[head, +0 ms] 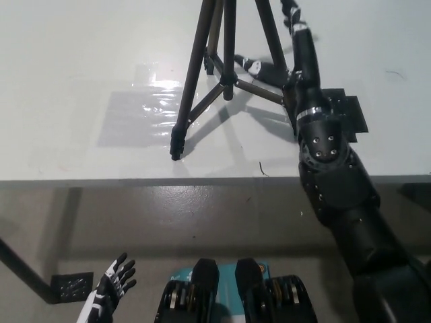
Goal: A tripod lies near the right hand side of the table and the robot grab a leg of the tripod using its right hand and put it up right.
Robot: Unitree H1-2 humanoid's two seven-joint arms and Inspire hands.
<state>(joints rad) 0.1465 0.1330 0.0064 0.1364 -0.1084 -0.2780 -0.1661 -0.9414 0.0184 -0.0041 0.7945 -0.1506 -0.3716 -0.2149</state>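
A black tripod (229, 47) stands upright on the white table (81, 60), legs spread; its top is cut off by the picture's upper edge. Its front left foot (176, 151) rests near the table's front edge. My black right hand (297, 64) is open beside the tripod's right leg (271, 33), fingers stretched far up the table and the thumb pointing left toward the centre braces. The forearm hides that leg's lower end. My white left hand (108, 291) rests open at the lower left, below the table.
A black flat patch (345, 114) lies on the table right of my forearm. A glossy taped rectangle (141, 111) sits left of the tripod. The table's front edge (135, 180) runs across the middle; floor shows below it.
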